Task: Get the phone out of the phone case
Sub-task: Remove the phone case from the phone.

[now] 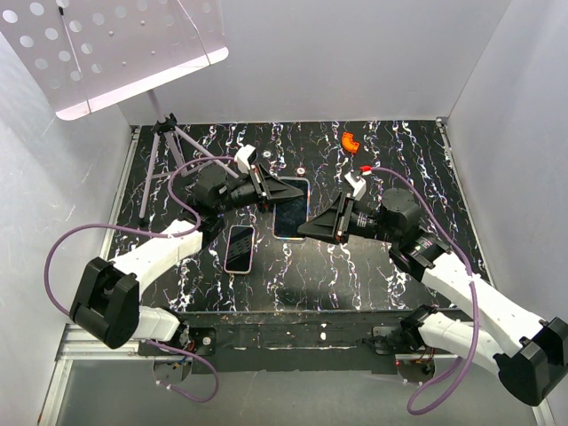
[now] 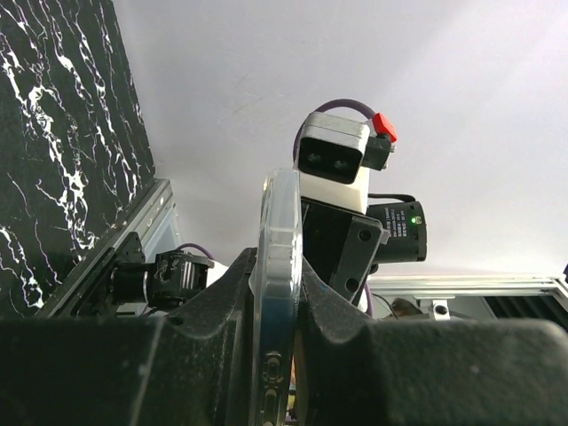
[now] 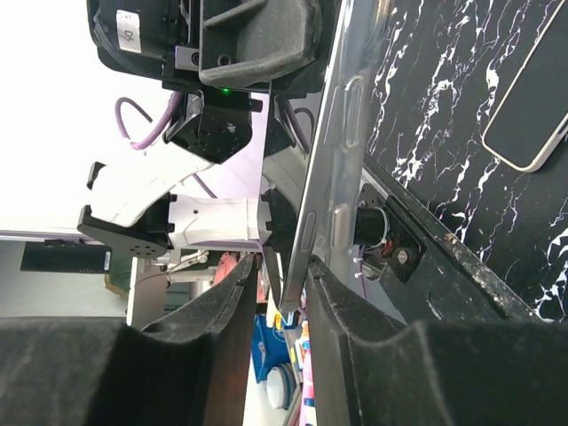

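You've got the phone case (image 2: 275,231) up off the black marbled table (image 1: 373,266), mid-scene, between both arms. The left gripper (image 1: 266,188) comes in from the far left, pinched almost shut on the clear rim. From its wrist you see the thin plastic edge running straight up between the fingers (image 2: 204,311).

The right gripper (image 3: 284,286) comes in from the near right, jaws partly closed with the case's button edge between them. The pads are still closing, with a gap beside it, so I don't read that as a grip yet.

The sense of it, as I judge it: one arm anchors the shell while the other takes the opposite edge, so the case can be flexed or peeled away. Holding it in the air leaves both faces free.

Now the phone (image 1: 291,217). The dark face filling the held case reads as it, seated inside, though against a black table I can't be sure. A second handset (image 1: 240,248) lies flat on the table just near-left of the case, apart from both grippers. I can't tell whether it matters to you.

Around you, an orange piece (image 1: 350,142) sits far right, well apart. A tripod (image 1: 164,146) stands far left under a perforated white panel (image 1: 106,44), and the left arm's purple cable (image 1: 177,177) loops near its legs. The two wrists are nose to nose, so you've little room to twist.
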Available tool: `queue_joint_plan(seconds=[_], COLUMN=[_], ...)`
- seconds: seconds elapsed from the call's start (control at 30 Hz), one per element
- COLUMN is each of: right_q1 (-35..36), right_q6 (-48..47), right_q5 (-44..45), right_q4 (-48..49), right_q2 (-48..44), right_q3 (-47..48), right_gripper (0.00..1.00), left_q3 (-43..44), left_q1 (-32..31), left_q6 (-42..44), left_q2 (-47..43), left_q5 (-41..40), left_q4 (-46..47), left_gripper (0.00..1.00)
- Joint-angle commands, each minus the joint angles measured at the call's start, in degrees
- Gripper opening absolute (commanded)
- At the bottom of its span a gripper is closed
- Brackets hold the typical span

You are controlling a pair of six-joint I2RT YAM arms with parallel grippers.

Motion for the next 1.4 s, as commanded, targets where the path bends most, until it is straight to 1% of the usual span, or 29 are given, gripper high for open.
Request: queue_joint_plan(seconds=[0.0, 0.03, 0.1, 0.13, 0.17, 0.2, 0.27, 0.3, 0.33, 0.37, 0.43, 0.53, 0.57, 0.63, 0.67, 0.73, 0.83, 1.0, 1.1, 1.27, 1.3, 1.37], right_q1=[-0.2, -0.2, -0.2, -0.2, -0.3, -0.4, -0.9, -1.3, -1.7, -2.1, -3.3, -5.0, -5.6, -7.1, -7.7, -8.4, -8.7, -10.2, -10.4, -10.5, -10.6, -10.5], right_q6=[1.4, 1.9, 2.9, 3.0, 2.9, 2.6, 2.2, 2.3, 2.4, 2.7, 3.5, 5.7, 6.5, 7.9, 8.7, 10.1, 11.0, 14.5, 15.7, 17.6, 17.8, 18.2], right_q5=[2.6, 2.4, 1.8, 1.5, 1.3, 1.2, 0.6, 0.1, -0.6, -1.2, -2.7, -5.1, -5.8, -6.8, -7.2, -7.9, -7.9, -7.3, -6.5, -6.6, -6.6, -6.4], right_q4=[6.6, 7.4, 9.5, 9.9, 9.7, 9.0, 8.7, 8.7, 8.7, 8.7, 9.8, 11.8, 12.5, 13.4, 13.9, 15.3, 15.8, 18.6, 19.3, 21.6, 21.8, 22.3], right_q2=[1.3, 1.7, 2.4, 2.5, 2.4, 2.1, 1.1, 0.7, 0.1, -0.5, -1.8, -3.6, -4.2, -5.6, -6.1, -6.8, -7.5, -8.7, -9.2, -8.8, -8.8, -8.9], right_q3=[1.6, 1.6, 0.9, 0.9, 1.0, 1.0, 0.8, 0.6, 0.4, 0.1, -0.8, -2.1, -2.4, -3.1, -3.4, -4.0, -4.4, -6.3, -6.7, -6.5, -6.5, -6.5], right_gripper=[0.33, 0.29, 0.16, 0.09, 0.02, 0.01, 0.01, 0.01, 0.01, 0.01, 0.01, 0.01, 0.01, 0.01, 0.01, 0.01, 0.01, 0.01, 0.01, 0.01, 0.01, 0.01], left_q3=[0.2, 0.5, 1.1, 1.5, 1.6, 1.5, 1.4, 1.6, 1.7, 1.8, 2.0, 2.7, 2.6, 1.9, 1.2, -1.1, -4.6, -8.3, -10.8, -11.1, -10.7, -9.6], left_q1=[-1.7, -1.8, -1.9, -1.9, -1.9, -1.8, -1.7, -1.6, -1.3, -1.0, -0.5, 0.8, 1.0, 1.3, 1.3, 1.3, 1.3, 1.3, 1.3, 0.7, 0.2, -0.7], left_q6=[-1.1, -0.7, 0.6, 1.4, 2.3, 3.4, 5.2, 6.2, 7.3, 8.4, 11.3, 17.0, 18.3, 20.3, 20.7, 20.0, 16.7, 12.7, 10.4, 9.8, 9.9, 10.8], left_q2=[-4.2, -4.4, -4.8, -5.1, -5.7, -6.2, -7.3, -7.8, -8.3, -8.8, -10.1, -12.0, -12.8, -14.3, -15.3, -16.6, -18.0, -20.2, -21.7, -21.8, -21.5, -20.2], left_q5=[1.0, 1.0, 1.3, 1.6, 1.6, 1.5, 1.8, 2.0, 2.3, 2.4, 2.6, 2.5, 2.2, 1.6, 1.2, 1.2, 1.9, 2.9, 2.9, 3.3, 3.5, 3.8], left_q4=[2.3, 1.7, -0.2, -1.3, -2.7, -3.6, -5.2, -6.0, -7.2, -8.2, -11.0, -17.3, -19.1, -20.9, -21.0, -19.0, -12.4, -4.5, 1.1, 3.6, 3.5, 1.9], left_gripper=[0.00, 0.00, 0.00, 0.10, 0.25, 0.43, 0.65, 0.74, 0.76, 0.81, 0.84, 0.86, 0.83, 0.74, 0.74, 0.76, 0.79, 0.80, 0.76, 0.70, 0.67, 0.59])
